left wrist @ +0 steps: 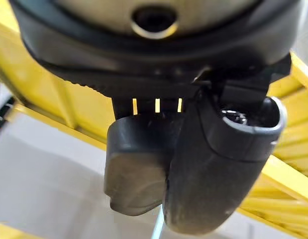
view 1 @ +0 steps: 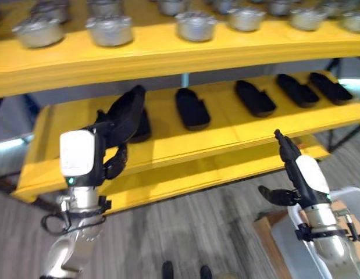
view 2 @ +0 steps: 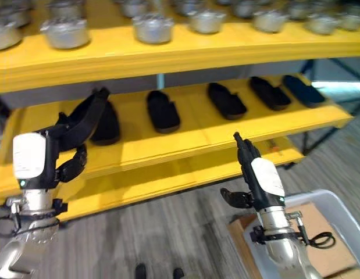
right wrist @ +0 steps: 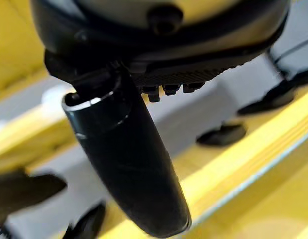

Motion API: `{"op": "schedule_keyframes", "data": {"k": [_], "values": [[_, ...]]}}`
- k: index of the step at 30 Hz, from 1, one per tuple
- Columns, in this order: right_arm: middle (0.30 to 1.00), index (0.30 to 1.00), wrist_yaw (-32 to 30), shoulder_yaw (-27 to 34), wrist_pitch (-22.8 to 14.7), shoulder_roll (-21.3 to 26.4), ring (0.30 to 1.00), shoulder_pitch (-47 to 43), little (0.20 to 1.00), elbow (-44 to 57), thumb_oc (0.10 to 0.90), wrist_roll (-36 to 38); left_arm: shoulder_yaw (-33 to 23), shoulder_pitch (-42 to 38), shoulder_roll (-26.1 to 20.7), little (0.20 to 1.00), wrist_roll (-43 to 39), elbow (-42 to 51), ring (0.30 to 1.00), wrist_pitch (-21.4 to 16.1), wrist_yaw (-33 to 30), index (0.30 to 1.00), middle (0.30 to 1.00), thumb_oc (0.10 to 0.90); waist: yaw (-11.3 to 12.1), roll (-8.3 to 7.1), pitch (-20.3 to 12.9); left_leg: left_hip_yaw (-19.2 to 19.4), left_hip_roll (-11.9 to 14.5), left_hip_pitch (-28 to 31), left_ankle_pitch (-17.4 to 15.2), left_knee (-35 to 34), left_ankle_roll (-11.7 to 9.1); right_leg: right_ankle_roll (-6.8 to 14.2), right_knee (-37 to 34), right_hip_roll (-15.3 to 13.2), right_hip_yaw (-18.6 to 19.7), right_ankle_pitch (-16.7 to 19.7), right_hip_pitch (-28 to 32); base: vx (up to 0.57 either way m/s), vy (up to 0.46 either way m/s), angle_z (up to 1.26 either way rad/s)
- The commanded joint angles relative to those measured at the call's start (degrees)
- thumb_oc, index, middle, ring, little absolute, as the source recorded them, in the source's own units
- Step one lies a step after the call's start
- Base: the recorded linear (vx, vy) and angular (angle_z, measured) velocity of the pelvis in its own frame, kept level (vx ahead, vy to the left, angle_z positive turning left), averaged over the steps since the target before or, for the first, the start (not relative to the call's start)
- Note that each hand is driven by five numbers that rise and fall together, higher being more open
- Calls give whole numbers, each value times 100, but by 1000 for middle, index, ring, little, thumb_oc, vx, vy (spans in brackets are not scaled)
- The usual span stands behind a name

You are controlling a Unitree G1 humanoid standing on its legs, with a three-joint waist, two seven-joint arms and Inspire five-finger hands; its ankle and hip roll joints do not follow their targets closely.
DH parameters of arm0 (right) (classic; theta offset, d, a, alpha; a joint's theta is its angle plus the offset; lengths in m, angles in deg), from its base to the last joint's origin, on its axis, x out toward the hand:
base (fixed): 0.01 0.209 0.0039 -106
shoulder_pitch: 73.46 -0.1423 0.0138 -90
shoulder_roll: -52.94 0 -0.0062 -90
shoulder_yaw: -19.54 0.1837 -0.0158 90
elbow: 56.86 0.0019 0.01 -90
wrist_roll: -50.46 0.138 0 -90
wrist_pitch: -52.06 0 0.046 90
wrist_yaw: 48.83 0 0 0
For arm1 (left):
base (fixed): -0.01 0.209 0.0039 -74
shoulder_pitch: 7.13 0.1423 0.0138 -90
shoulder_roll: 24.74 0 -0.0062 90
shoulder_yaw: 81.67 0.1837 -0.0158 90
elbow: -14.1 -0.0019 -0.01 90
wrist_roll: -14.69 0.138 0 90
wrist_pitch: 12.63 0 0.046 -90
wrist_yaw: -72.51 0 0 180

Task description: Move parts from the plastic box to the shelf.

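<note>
Yellow shelf [view 1: 185, 145] carries black parts [view 1: 192, 108]; left hand [view 1: 118, 136] grips one, half hidden; right hand [view 2: 249, 168] splayed empty.

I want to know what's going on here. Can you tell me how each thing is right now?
Left hand: shut on a black part, raised at the middle shelf.
Right hand: open, holding nothing, fingers pointing up before the shelf edge.
Black parts: lying in a row on the middle shelf.
Metal parts: standing in rows on the top shelf.
Plastic box: on the floor by the right arm.
</note>
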Motion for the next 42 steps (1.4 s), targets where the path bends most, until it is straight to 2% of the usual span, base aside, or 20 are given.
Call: {"op": "schedule_keyframes", "data": {"k": [1,2,4,5,6,7,8,12,17,19,27,29,36,42], "values": [[1000,1000,-520,558,-424,241,1000,-327,1000,539,900,325,-644,-601,-145,300,-369,511,300,-415,-688,300,300,400,-195,-143,-228,-220,880,255,71,16,-143,467,-268,-153,-39,446,44,27,150,32],[1000,1000,-579,548,-415,262,1000,-343,1000,522,900,363,-598,-696,-160,300,-455,474,300,-407,-729,300,300,400,-192,-131,-211,-346,1146,220,362,-89,-210,486,-161,-200,-69,382,-52,-7,164,56],[1000,1000,-698,491,-402,326,1000,-425,1000,439,900,381,-514,-894,-171,300,-520,422,300,-349,-841,300,300,400,-227,19,-196,-551,1608,122,1089,-563,-397,555,99,-251,-92,197,-287,11,244,31],[1000,1000,-727,475,-380,349,1000,-450,1000,421,900,370,-462,-981,-163,300,-516,418,300,-334,-833,300,300,400,-265,97,-195,-480,1638,138,1194,-686,-446,580,159,-287,-113,147,-332,81,306,6],[1000,1000,-741,449,-372,344,1000,-477,1000,440,900,328,-462,-998,-147,300,-480,440,300,-349,-826,300,300,400,-281,196,-219,-383,1613,241,1039,-790,-491,625,207,-316,-119,80,-343,131,280,8],[1000,1000,-797,459,-367,322,1000,-477,1000,448,900,277,-412,-1021,-152,300,-468,456,300,-366,-845,300,300,400,-290,263,-240,-293,1599,271,1102,-858,-581,637,182,-341,-92,111,-304,264,380,8],[1000,1000,-803,467,-351,269,1000,-501,1000,502,900,259,-318,-1091,-160,300,-541,546,300,-445,-781,300,300,400,-265,326,-258,-301,1421,300,892,-812,-577,658,104,-449,-43,198,-172,277,354,-16],[1000,1000,-814,478,-295,173,1000,-492,1000,536,900,203,-237,-1165,-262,300,-569,594,300,-485,-746,300,300,400,-233,262,-206,-125,1151,317,461,-549,-547,793,-143,-766,-65,405,105,154,220,-3],[1000,1000,-856,439,-209,54,1000,-596,1000,590,900,69,-65,-1605,-397,300,-595,566,300,-418,-898,300,300,400,-149,108,-238,61,685,155,-26,-132,-437,1071,-549,-1275,-170,947,240,118,227,-3],[1000,1000,-836,402,-188,64,1000,-617,1000,574,900,50,31,-1740,-412,300,-548,532,300,-351,-938,300,300,400,-138,57,-268,85,586,80,-129,-23,-393,1131,-612,-1368,-190,1079,229,63,140,5],[1000,1000,-668,308,-137,74,1000,-675,1000,574,900,-4,200,-1984,-527,300,-264,130,300,-14,-886,300,300,400,-145,-116,-298,256,413,-118,-318,140,-266,1297,-786,-1498,-114,1382,-1,27,81,-5],[1000,1000,-595,268,-142,127,1000,-694,1000,580,900,32,261,-2123,-695,300,-34,-98,300,187,-843,300,300,400,-169,-156,-261,313,413,-189,-326,186,-273,1314,-805,-1497,-99,1400,-73,7,29,-26],[1000,1000,-487,208,-158,285,1000,-804,1000,577,900,46,576,-2663,-1122,300,582,-767,300,667,-615,300,300,400,-255,-149,16,329,469,-447,-262,278,-307,1272,-748,-1436,-67,1326,-353,-31,5,-7],[1000,1000,-515,214,-157,344,1000,-967,1000,602,900,-15,585,-3021,-1240,300,920,-1221,300,1067,-608,300,300,400,-285,-143,240,309,529,-657,-174,326,-341,1251,-692,-1365,-82,1306,-580,-54,-13,-3]]}}
